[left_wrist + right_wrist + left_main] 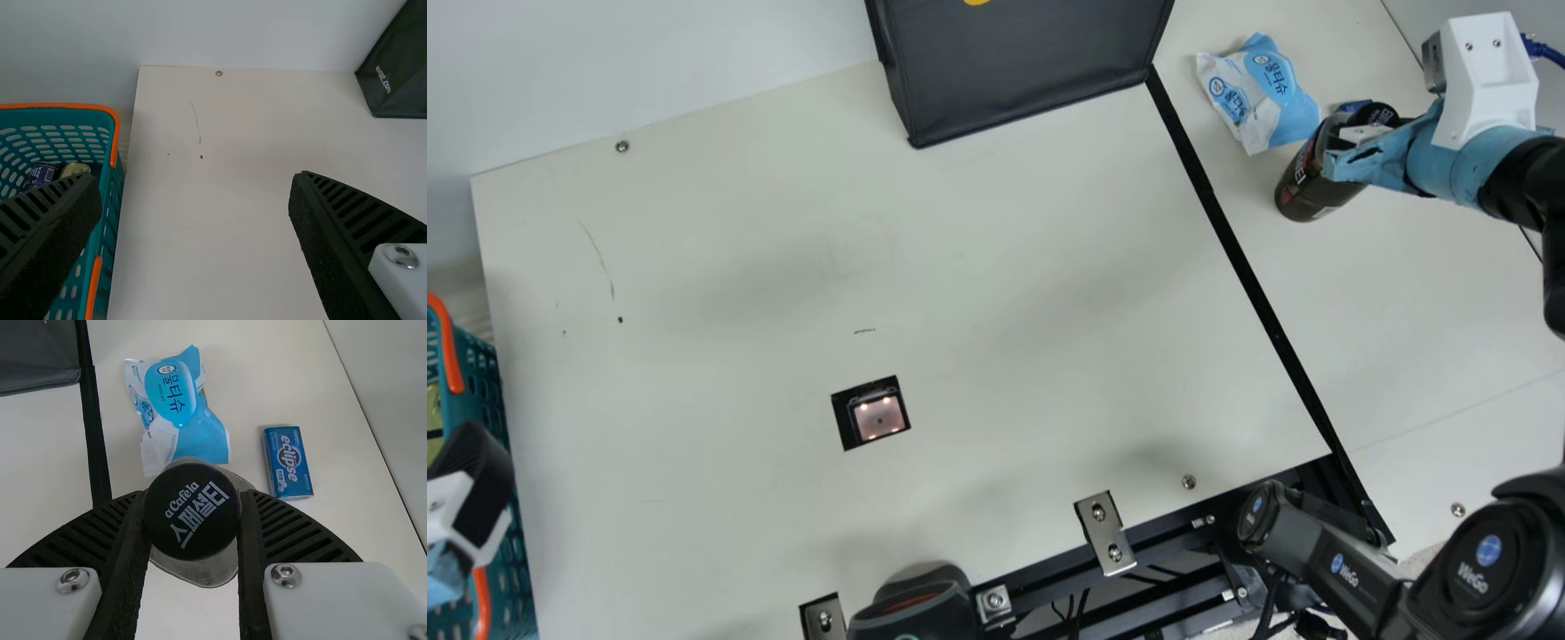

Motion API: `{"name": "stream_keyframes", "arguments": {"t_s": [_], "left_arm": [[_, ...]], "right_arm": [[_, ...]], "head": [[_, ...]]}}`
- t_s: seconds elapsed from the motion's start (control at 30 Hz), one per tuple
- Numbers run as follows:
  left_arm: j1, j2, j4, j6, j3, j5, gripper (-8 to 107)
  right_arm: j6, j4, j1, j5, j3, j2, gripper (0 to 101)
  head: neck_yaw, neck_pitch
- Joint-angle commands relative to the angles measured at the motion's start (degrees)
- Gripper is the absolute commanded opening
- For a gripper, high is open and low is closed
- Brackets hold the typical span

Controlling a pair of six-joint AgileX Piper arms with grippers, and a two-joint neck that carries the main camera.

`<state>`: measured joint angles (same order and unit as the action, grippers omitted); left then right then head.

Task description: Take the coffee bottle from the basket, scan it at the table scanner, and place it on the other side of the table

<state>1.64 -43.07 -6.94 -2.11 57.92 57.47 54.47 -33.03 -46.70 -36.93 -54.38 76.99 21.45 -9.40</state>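
In the main view my right gripper (1360, 142) is shut on the dark coffee bottle (1303, 188), over the table's right-hand section. The right wrist view has the bottle's black cap (192, 511) between both ribbed fingers of my right gripper (193, 520); whether the base touches the table I cannot tell. My left gripper (471, 484) is at the main view's left edge by the basket (491, 382). Its fingers stand wide apart, with nothing between them, in the left wrist view, where the left gripper (197, 207) is near the teal basket (115, 200). The table scanner (879, 418) glows in its square opening.
A blue-white wipes pack (1263, 93) lies beside the bottle, and a small blue box (287, 463) is close by. The black bag (1023, 67) stands at the table's far edge. Cans (75, 169) sit in the basket. A black strip (1240, 258) divides the table (996, 293).
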Motion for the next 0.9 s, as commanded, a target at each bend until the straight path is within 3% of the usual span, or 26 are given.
{"name": "stream_keyframes", "arguments": {"t_s": [0.0, 0.73, 0.87], "left_arm": [[0.0, 0.0, 0.0, 0.0, 0.0, 0.0, 90], [0.0, 0.0, 0.0, 0.0, 0.0, 0.0, 90], [0.0, 0.0, 0.0, 0.0, 0.0, 0.0, 90]], "right_arm": [[-0.23, 0.26, 0.09, -0.04, 0.13, 0.14, 19], [-2.36, 1.9, 1.42, 0.78, -0.15, -1.23, 93], [-3.47, 3.53, 2.21, 0.88, -0.58, -2.89, 95]], "head": [[0.13, 1.48], [0.13, 1.48], [0.13, 1.48]]}}
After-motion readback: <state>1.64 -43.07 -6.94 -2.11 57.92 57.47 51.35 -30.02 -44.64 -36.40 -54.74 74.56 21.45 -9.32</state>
